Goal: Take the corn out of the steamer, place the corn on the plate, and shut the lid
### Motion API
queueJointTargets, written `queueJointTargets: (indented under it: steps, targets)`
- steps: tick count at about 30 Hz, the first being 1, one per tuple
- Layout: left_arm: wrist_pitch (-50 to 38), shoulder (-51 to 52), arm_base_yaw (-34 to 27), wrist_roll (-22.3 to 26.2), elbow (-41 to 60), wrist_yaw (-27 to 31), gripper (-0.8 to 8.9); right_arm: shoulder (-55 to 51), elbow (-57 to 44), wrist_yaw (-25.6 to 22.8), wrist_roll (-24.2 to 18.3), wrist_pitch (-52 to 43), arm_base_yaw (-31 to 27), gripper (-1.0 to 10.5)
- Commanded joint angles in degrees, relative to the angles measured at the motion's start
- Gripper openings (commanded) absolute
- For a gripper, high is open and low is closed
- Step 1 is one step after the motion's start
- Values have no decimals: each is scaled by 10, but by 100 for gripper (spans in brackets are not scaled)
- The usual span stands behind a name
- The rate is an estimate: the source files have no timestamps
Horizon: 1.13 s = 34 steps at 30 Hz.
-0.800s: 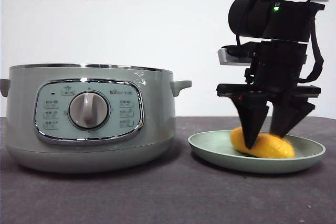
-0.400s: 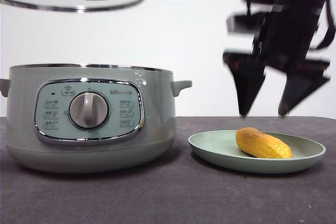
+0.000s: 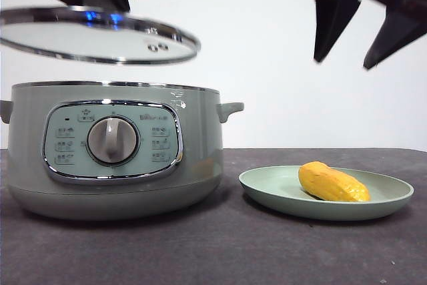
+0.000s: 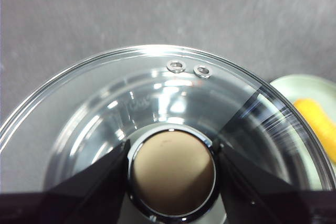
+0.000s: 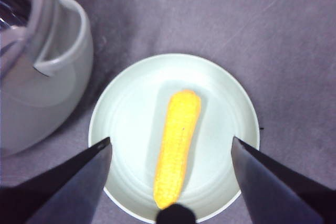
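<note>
We hold the lid (image 3: pixel 93 35) by its knob in the left gripper (image 4: pixel 170 174), tilted above the steamer (image 3: pixel 113 148); it could seat crooked. Right gripper (image 3: pixel 363 28) wide, empty, above corn (image 3: pixel 332 182).

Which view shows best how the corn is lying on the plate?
The right wrist view: it looks straight down on the corn, whole and lying within the plate. The front view shows the corn side-on, its base hidden by the rim. The left wrist view catches only a yellow sliver beyond the lid.
</note>
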<state>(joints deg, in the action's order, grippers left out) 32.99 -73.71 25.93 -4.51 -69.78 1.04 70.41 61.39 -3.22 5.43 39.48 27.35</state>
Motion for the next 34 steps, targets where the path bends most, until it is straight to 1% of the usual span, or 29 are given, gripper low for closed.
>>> queueJointTargets:
  steps: [1, 5, 8, 14, 21, 27, 28, 29, 30, 31, 32, 34]
  targets:
    - [-34, -15, 3, 2, -8, -12, -9, -18, -4, -3, 7, 3, 0, 378]
    - [-50, -43, 7, 1, -8, -13, -9, -30, -4, -6, 7, 17, 0, 378]
    - [-50, -62, 7, 1, -8, -13, -9, -30, -4, -33, 7, 31, 0, 378]
    - [-38, -75, 12, 1, -8, -15, -9, -30, -4, -32, 7, 30, 0, 378]
    - [0, -75, 12, 2, -8, -14, -9, -30, -4, -32, 7, 30, 0, 377]
    - [5, -75, 12, 3, -8, -11, 1, -30, -4, -32, 7, 30, 0, 377]
    - [5, -75, 12, 3, -8, -11, 23, -30, -4, -31, 7, 30, 0, 377]
    - [5, -75, 12, 3, -8, -11, 127, -30, -4, -31, 7, 30, 0, 377]
    - [5, -75, 12, 3, -8, -11, 264, -30, -4, -31, 7, 30, 0, 377]
    - [5, -75, 12, 3, -8, -11, 371, -30, -4, -31, 7, 30, 0, 377]
    - [5, -75, 12, 3, -8, -11, 433, -30, -4, -31, 7, 30, 0, 377]
    - [5, -75, 12, 2, -8, -11, 441, -30, -4, -31, 7, 30, 0, 377]
